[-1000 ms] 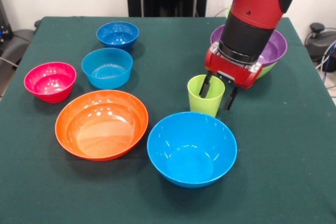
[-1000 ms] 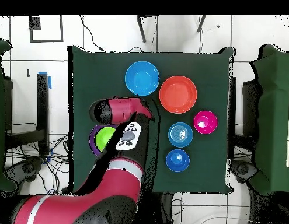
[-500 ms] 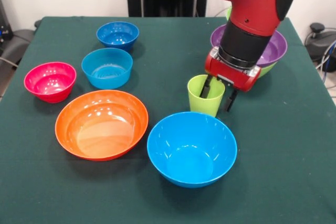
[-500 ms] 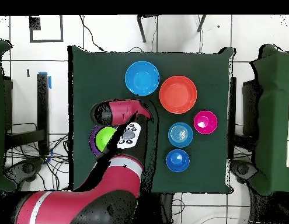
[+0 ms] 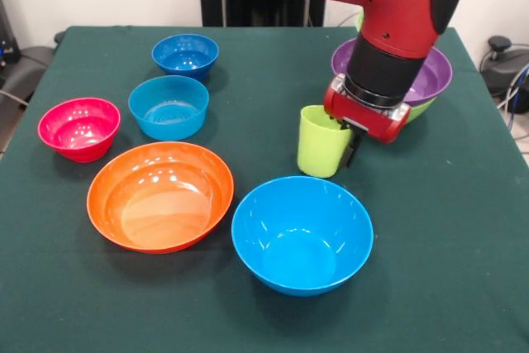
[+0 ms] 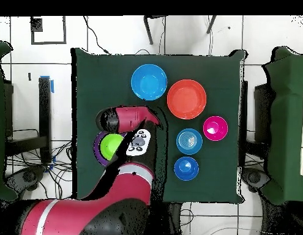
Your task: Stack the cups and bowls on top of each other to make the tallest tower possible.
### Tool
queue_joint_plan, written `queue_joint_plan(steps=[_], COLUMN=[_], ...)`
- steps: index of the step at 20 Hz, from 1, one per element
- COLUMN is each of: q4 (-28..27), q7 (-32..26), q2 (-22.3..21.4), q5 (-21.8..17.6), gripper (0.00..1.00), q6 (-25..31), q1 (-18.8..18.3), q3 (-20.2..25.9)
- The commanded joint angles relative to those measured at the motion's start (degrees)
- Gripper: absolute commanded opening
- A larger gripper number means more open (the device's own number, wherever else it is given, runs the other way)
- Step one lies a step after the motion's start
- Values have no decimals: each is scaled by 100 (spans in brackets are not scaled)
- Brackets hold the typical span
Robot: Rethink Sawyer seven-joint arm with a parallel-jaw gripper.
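Gripper (image 5: 345, 140) at rim of lime green cup (image 5: 321, 142); fingers closed on cup wall, one inside, one outside. Cup tilted, base on or just above tabletop (image 5: 463, 245) — cannot tell which. Landmark: large light blue bowl (image 5: 302, 233). Cup just behind it. Large orange bowl (image 5: 160, 195) beside it, left. Small pink-red bowl (image 5: 79, 128), small light blue bowl (image 5: 169, 107), small dark blue bowl (image 5: 186, 55) further left and behind. Tower (image 5: 430, 80) behind right, mostly hidden by arm: purple bowl in lime green bowl.
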Motion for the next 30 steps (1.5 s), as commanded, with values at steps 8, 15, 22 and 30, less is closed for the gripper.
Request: queue_joint_plan(steps=[8, 15, 22, 30], q4=[265, 73, -240, 307], q7=[-230, -103, 132, 282], q2=[-817, -1557, -1981, -2319], q5=[87, 355, 513, 798], gripper=[0, 0, 0, 0], q6=[1243, 2994, 4431, 4405], q1=[-280, -263, -195, -129], q3=[866, 849, 738, 732])
